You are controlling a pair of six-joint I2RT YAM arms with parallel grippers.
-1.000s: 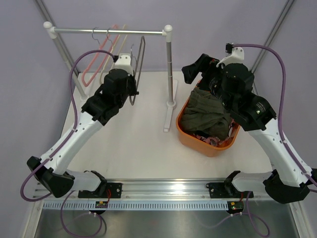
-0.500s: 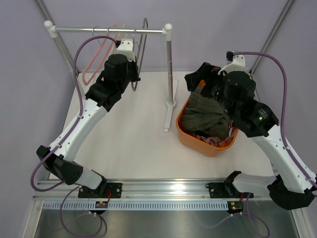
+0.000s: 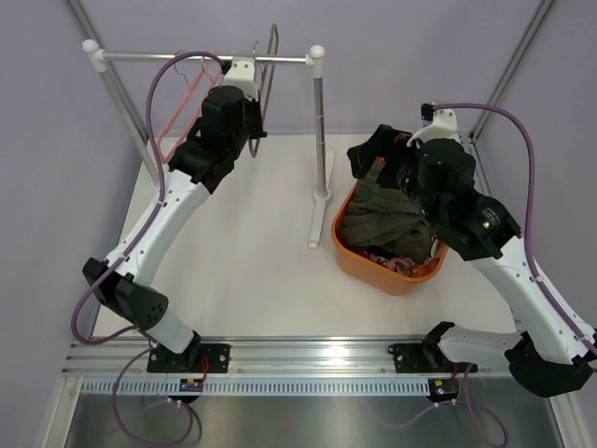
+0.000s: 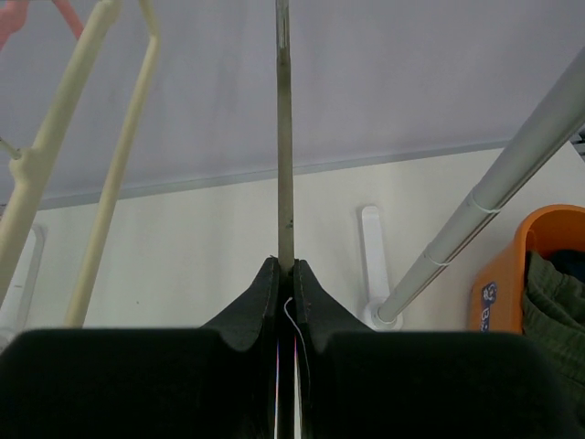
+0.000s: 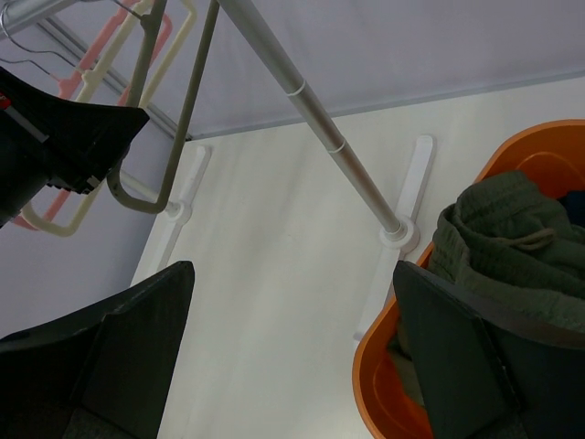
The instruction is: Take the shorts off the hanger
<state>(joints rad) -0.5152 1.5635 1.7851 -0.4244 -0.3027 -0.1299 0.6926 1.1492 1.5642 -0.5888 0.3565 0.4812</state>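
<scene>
Container: one orange plastic basket (image 3: 358, 265) on the white table (image 3: 252, 271), just right of the metal clothes rail's upright post (image 3: 320, 140).

Contents: the olive green cloth shorts (image 3: 382, 217) lie crumpled on top and fill most of the basket. The pink shorts with navy and white blotches (image 3: 390, 259) show beneath them at the near rim. A sliver of dark navy cloth (image 5: 572, 207) sits beside the olive pile, and I cannot tell more of it.

Left gripper (image 4: 285, 267): fingers pressed together on the lower bar of a thin grey-green hanger (image 4: 284, 137), held up at the horizontal rail (image 3: 187, 58). The hanger is bare. A pink plastic hanger (image 3: 177, 112) and a cream one (image 4: 55, 146) are beside it.

Right gripper (image 5: 292, 274): fingers spread wide, nothing between them, above the basket's far end.
</scene>
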